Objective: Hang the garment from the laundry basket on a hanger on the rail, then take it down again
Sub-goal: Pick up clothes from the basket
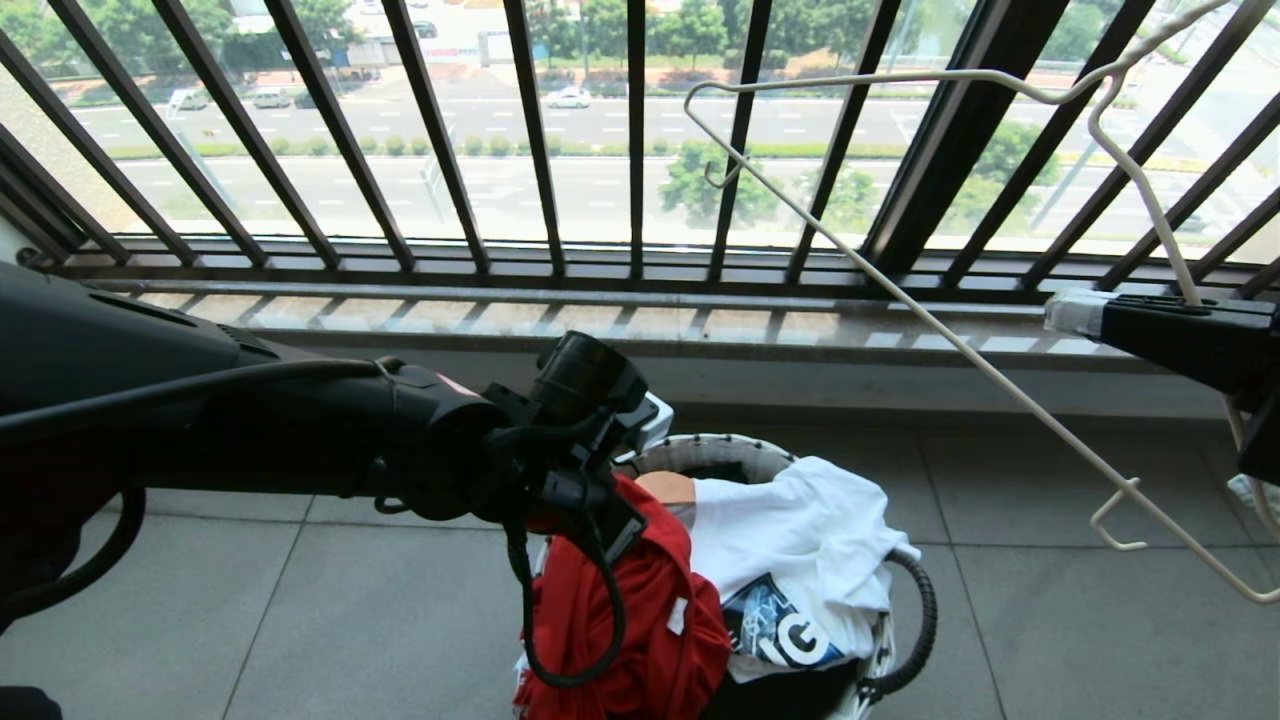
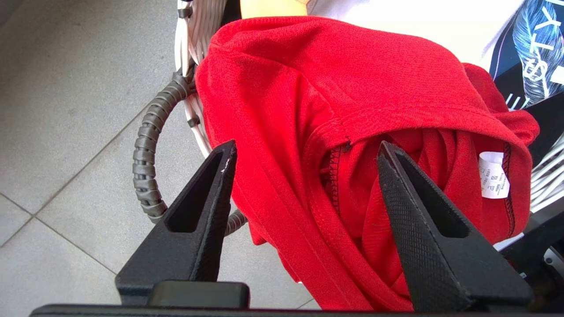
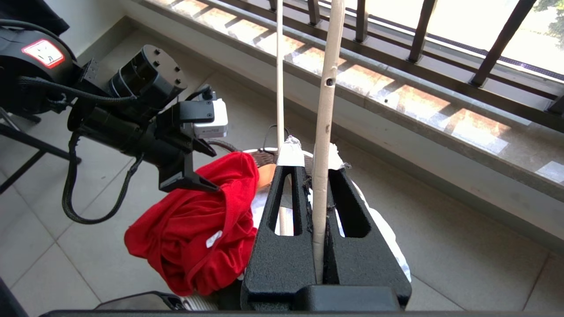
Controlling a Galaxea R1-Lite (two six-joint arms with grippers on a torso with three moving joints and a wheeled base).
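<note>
The red T-shirt (image 1: 640,610) is bunched up and spilling over the near-left rim of the laundry basket (image 1: 700,452), which sits on the grey tiled floor (image 1: 1050,620) just in front of the balcony railing (image 1: 640,140). A white T-shirt with a dark graphic (image 1: 800,560) lies beside it in the same basket, and the black corrugated handle (image 1: 925,620) loops out on the right side. The left pincer (image 2: 304,154) hangs right over the red cloth with its fingers (image 2: 220,171) apart, one on each side of a hemmed fold, not pinching it. Off to the right, raised above the floor, the right pincer (image 3: 313,165) is clamped together on the thin white wire hanger (image 1: 900,300), which slants across in front of the bars.
</note>
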